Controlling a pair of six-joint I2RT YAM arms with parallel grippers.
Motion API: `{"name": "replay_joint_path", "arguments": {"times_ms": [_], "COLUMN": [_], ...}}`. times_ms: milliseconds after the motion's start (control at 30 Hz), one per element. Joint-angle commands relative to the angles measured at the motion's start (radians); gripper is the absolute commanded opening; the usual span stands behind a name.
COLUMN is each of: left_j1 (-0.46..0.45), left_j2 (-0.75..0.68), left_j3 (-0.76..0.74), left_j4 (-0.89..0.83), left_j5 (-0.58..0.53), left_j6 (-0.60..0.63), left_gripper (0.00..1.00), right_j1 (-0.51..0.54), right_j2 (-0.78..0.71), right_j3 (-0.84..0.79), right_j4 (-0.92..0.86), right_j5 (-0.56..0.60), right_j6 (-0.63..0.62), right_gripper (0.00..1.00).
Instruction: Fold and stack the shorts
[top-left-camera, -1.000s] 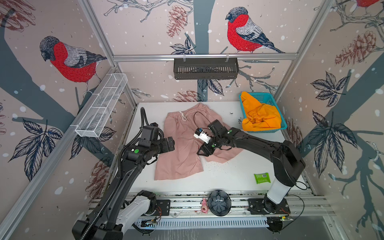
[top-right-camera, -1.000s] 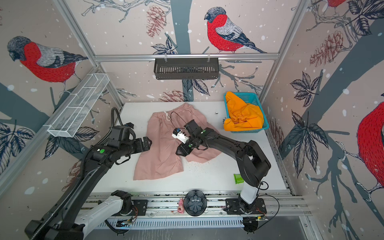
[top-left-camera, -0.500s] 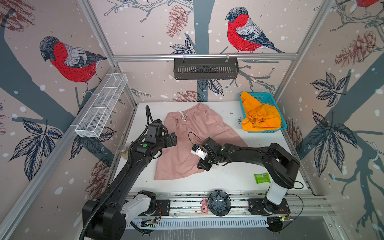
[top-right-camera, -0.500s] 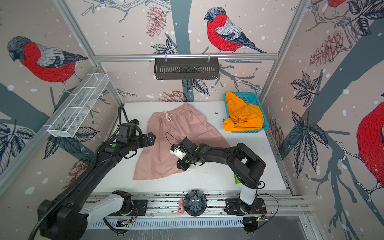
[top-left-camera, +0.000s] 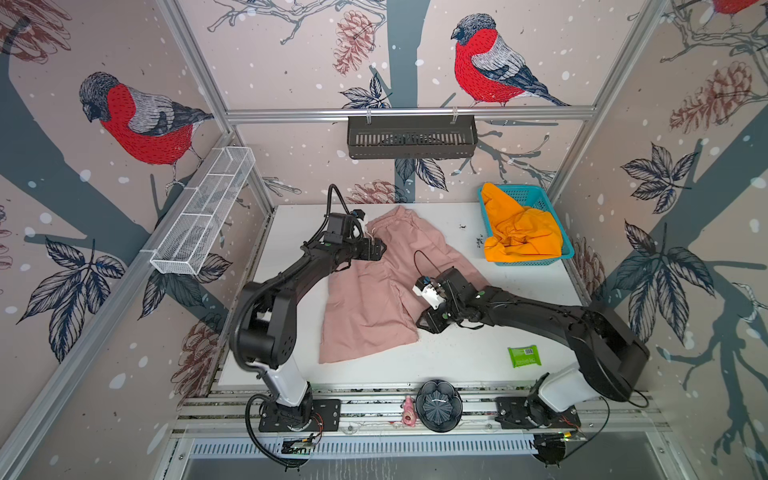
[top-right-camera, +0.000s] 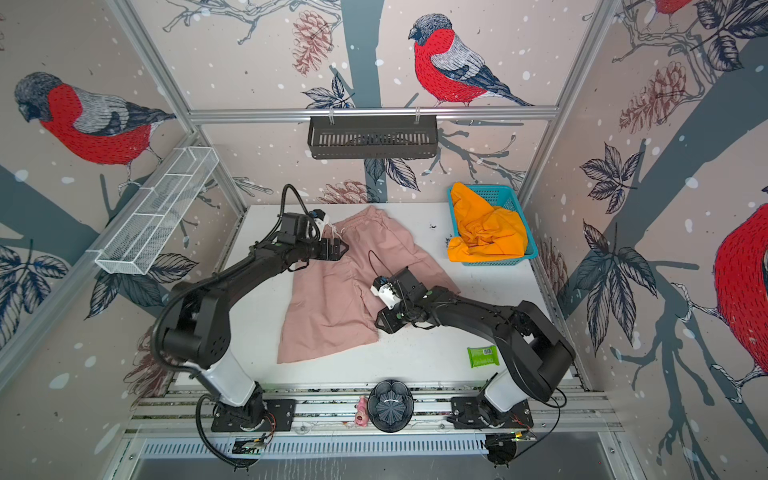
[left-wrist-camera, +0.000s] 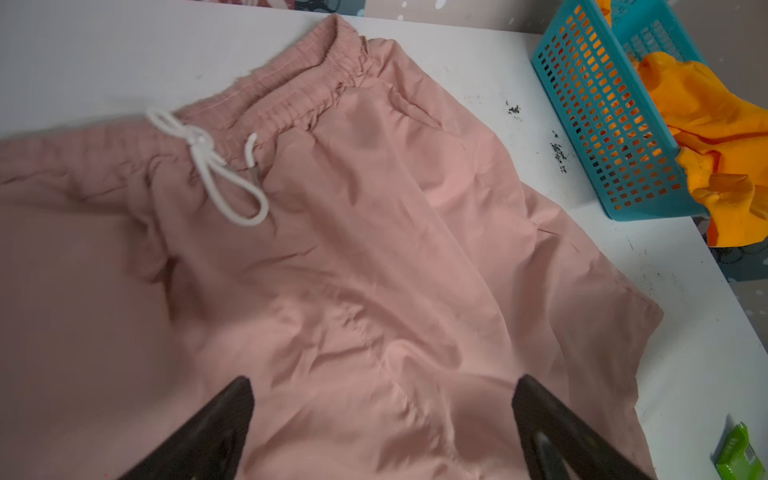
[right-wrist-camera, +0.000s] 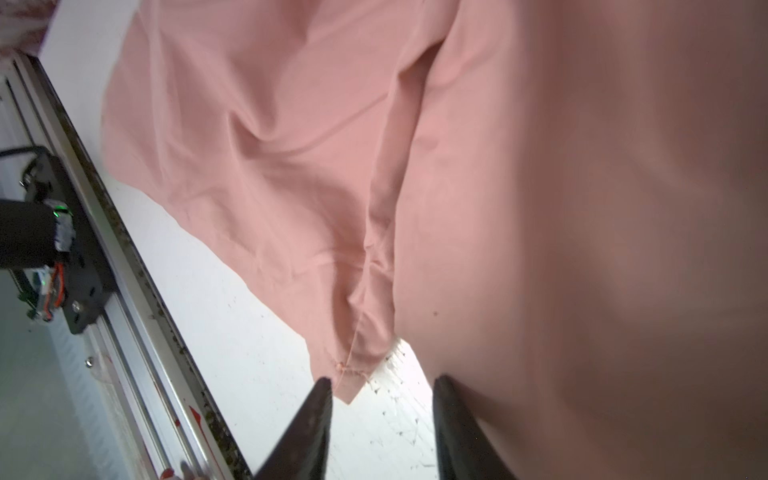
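The left arm (top-left-camera: 299, 266) and right arm (top-left-camera: 536, 309) are matte black with chunky rounded joints, each on a white base link (top-left-camera: 286, 382) bolted to a black plate (top-left-camera: 299, 415) (screw heads showing). A black cable (top-left-camera: 334, 195) loops off the left wrist. The left gripper (left-wrist-camera: 384, 380) has black wedge-shaped fingers (left-wrist-camera: 216, 428).

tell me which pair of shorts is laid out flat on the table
The dusty pink shorts, spread open on the white table with the waistband toward the back wall. The orange shorts are bunched up in the teal basket.
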Motion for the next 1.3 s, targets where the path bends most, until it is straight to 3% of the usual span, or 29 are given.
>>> {"name": "replay_joint_path", "arguments": {"times_ms": [0, 200, 367, 600, 833, 933, 1100, 1167, 1267], "left_j1": [-0.015, -0.047, -0.048, -0.033, 0.003, 0.024, 0.090, 0.112, 0.131], "left_j2": [0.125, 0.379, 0.510, 0.638, 0.640, 0.630, 0.634, 0.627, 0.604], "left_j3": [0.127, 0.421, 0.535, 0.665, 0.635, 0.630, 0.662, 0.662, 0.645], "left_j4": [0.052, -0.110, -0.110, -0.146, -0.128, -0.138, -0.177, -0.195, -0.220], "left_j5": [0.132, 0.131, 0.167, -0.009, -0.153, -0.200, -0.209, -0.216, -0.214], "left_j6": [0.128, 0.236, 0.232, 0.173, 0.111, 0.082, 0.012, -0.009, -0.021], "left_gripper": [0.98, 0.98, 0.98, 0.98, 0.98, 0.97, 0.97, 0.97, 0.97], "right_j1": [-0.023, -0.018, 0.042, 0.151, 0.220, 0.228, 0.170, 0.113, 0.046], "right_j2": [-0.066, -0.163, -0.160, -0.051, 0.135, 0.214, 0.262, 0.251, 0.153], "right_j3": [-0.025, -0.089, -0.108, -0.057, 0.056, 0.106, 0.133, 0.145, 0.110], "right_j4": [0.055, 0.066, 0.079, 0.076, 0.091, 0.045, 0.008, -0.005, 0.036], "right_j5": [-0.036, 0.084, 0.174, 0.274, 0.382, 0.468, 0.541, 0.505, 0.386], "right_j6": [0.023, 0.046, 0.061, 0.052, 0.081, 0.078, 0.061, 0.054, 0.048], "right_gripper": [0.59, 0.67, 0.70, 0.75, 0.74, 0.66, 0.44, 0.44, 0.58]}}
